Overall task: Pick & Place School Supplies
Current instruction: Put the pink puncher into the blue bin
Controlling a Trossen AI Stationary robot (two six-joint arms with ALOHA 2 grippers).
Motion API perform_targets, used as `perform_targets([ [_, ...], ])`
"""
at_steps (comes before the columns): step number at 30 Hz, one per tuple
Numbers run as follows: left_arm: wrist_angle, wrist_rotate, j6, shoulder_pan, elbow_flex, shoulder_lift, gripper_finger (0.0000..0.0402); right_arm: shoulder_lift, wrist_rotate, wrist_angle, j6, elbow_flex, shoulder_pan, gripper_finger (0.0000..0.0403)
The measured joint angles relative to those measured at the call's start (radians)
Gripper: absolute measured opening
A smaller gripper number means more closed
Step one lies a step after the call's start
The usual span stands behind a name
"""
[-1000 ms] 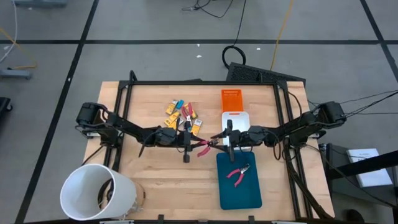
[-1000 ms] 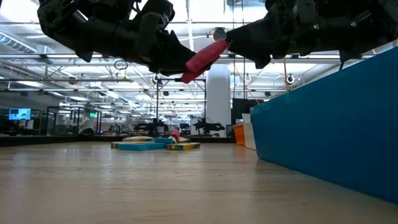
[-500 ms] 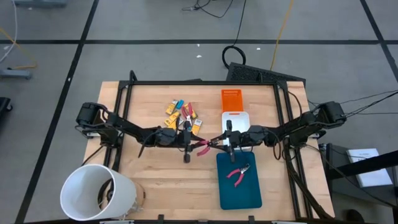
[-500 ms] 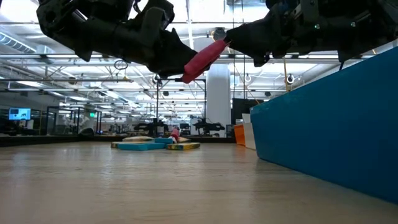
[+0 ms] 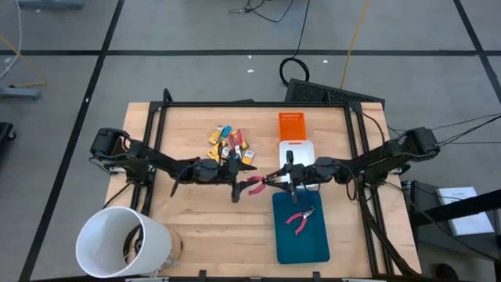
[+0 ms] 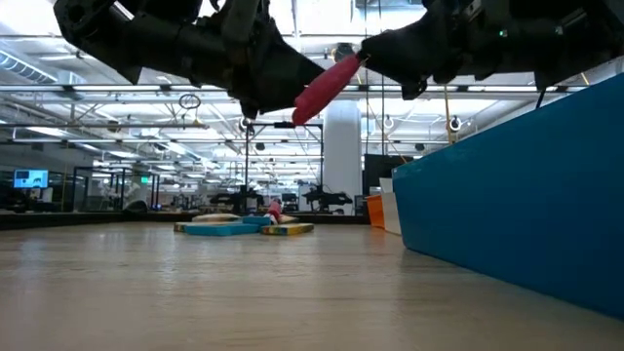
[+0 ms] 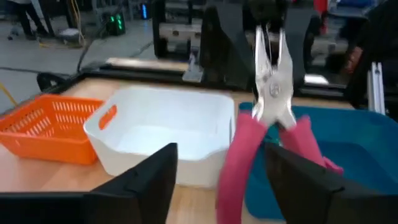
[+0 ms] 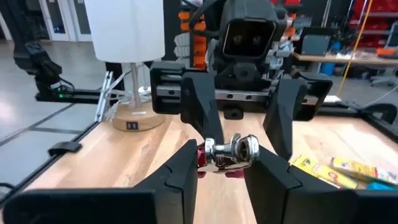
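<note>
Above table (image 5: 196, 227), right pincer (image 5: 275, 177) clamps pink-handled pliers (image 5: 256, 184) by the nose; left pincer (image 5: 237, 180) spread around handles.

Wooden table (image 5: 203, 227) stood on grey floor (image 5: 196, 47) crossed by dark lines — cables trailed across it. Beyond lay an open hall: white column (image 6: 343, 156), ceiling trusses, strip lights.

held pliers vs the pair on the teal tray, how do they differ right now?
The held pliers hang in the air between the two arms; the tray pliers lie flat on the teal tray.
The right gripper clamps the held pair's metal nose, with the left gripper open around its handles; nothing touches the tray pair.
Both have pink-red handles and a metal nose.
</note>
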Motion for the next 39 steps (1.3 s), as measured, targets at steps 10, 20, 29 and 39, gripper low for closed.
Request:
perform_targets([
  [10, -0.107, 0.017, 0.004, -0.025, -0.001, -0.059, 0.0283, -0.214, 0.001, -0.25, 0.092, 0.0, 0.106, 0.0096],
  [20, -0.398, -0.087, -0.106, -0.028, -0.026, -0.185, 0.0274, -0.289, 0.096, -0.398, 0.113, 0.0, 0.395, 0.0096],
  [29, -0.105, -0.246, -0.174, -0.039, -0.254, -0.196, 0.0274, -0.313, 0.347, -0.521, 0.174, -0.016, 0.61, 0.0096],
  [39, -0.001, -0.243, -0.282, -0.039, -0.332, -0.195, 0.0273, -0.308, 0.503, -0.359, 0.226, -0.172, 0.63, 0.0096],
])
